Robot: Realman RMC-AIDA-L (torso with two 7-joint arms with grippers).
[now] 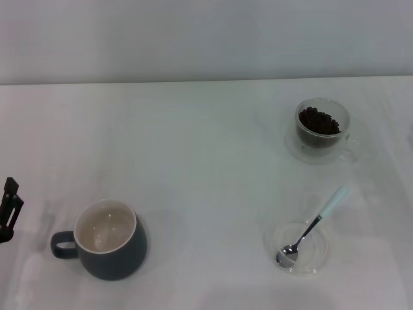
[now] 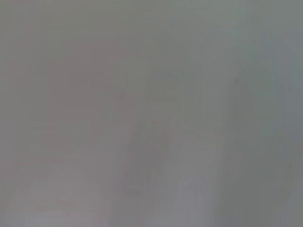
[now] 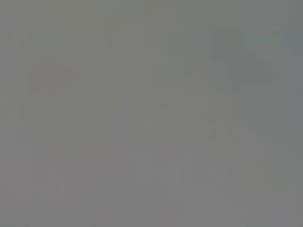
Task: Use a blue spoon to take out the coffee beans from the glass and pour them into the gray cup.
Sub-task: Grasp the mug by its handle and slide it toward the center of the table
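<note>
The gray cup [image 1: 110, 240] stands at the front left of the white table, handle to the left, its cream inside showing no beans. The glass [image 1: 321, 128] with dark coffee beans [image 1: 318, 121] stands at the back right on its clear base. The blue spoon [image 1: 313, 226] lies with its metal bowl in a flat clear round dish [image 1: 298, 248] at the front right, pale handle pointing back right. My left gripper [image 1: 9, 210] shows only as a dark part at the left edge, well left of the cup. My right gripper is out of view. Both wrist views show only plain grey surface.
The white table [image 1: 206, 168] runs to a pale wall at the back. Open table surface lies between the gray cup and the dish with the spoon.
</note>
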